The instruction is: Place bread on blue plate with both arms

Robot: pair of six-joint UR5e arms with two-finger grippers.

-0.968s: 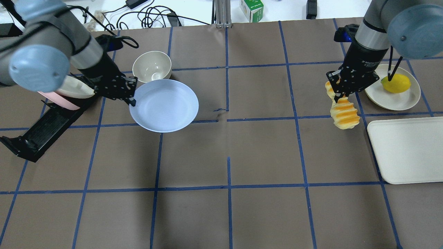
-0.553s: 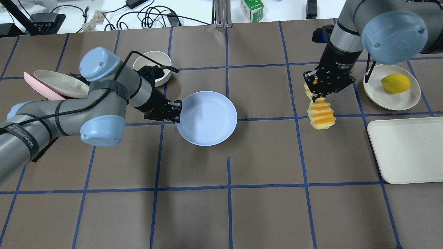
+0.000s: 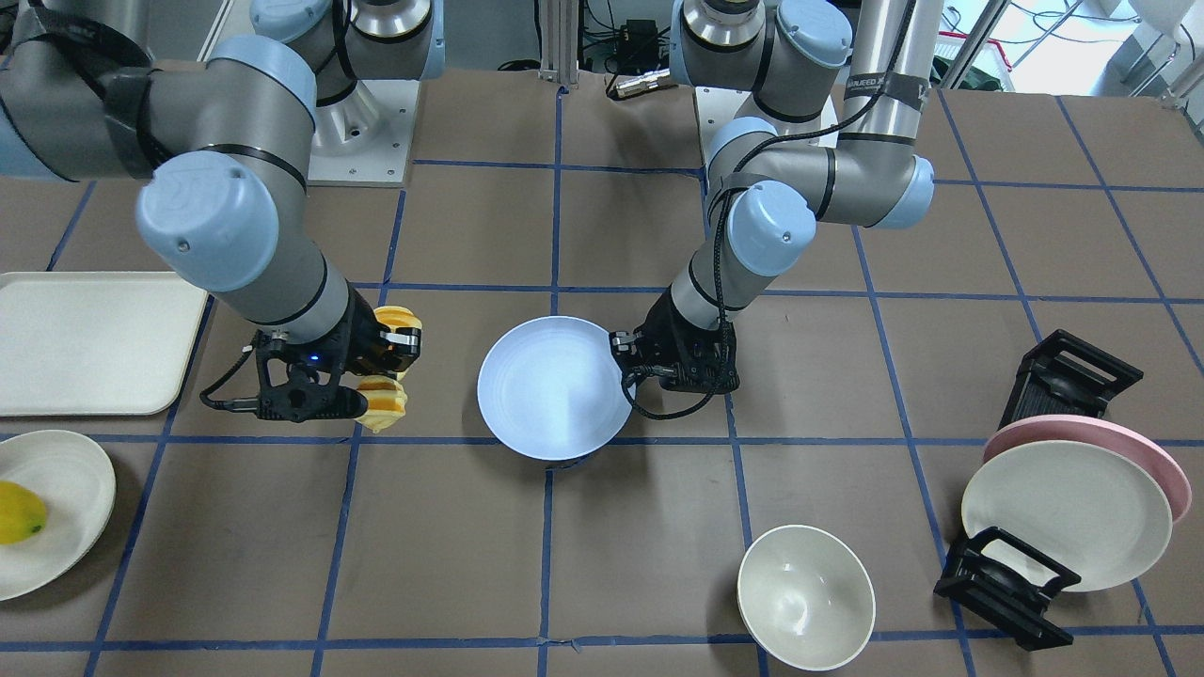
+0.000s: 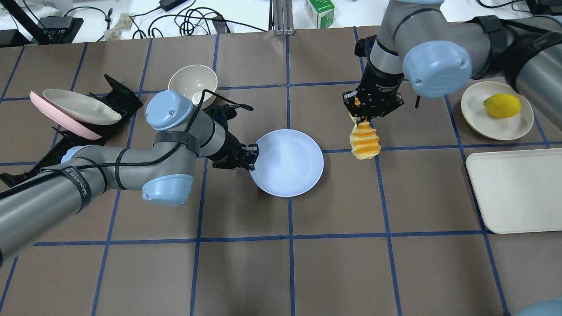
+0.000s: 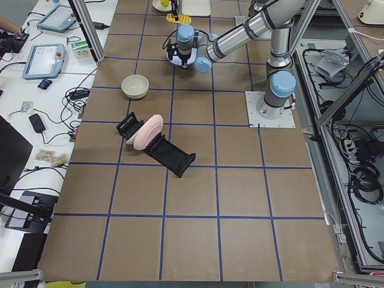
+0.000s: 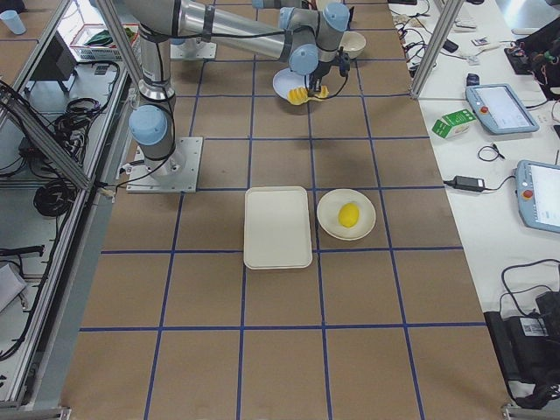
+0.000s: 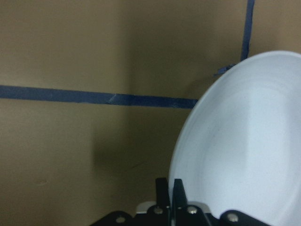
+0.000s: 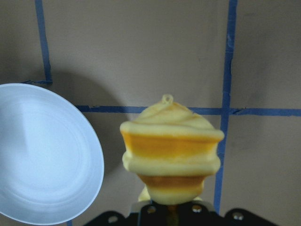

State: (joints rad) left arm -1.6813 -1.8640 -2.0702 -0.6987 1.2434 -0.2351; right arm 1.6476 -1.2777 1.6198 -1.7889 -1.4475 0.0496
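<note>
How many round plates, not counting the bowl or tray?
4: blue plate in the left gripper; pink plate and cream plate in the rack; fourth plate under the lemon.

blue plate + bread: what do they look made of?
The blue plate: probably plastic or melamine, matte; it shows only a soft, diffuse sheen with faint concentric rings, no hard glare. Ceramic cannot be ruled out.
The bread: looks like a foam or soft-plastic toy, satin finish; the orange bands are uniform and a small moulded loop sits at its tip in the right wrist view.

Brown taped table, perhaps white bench
</note>
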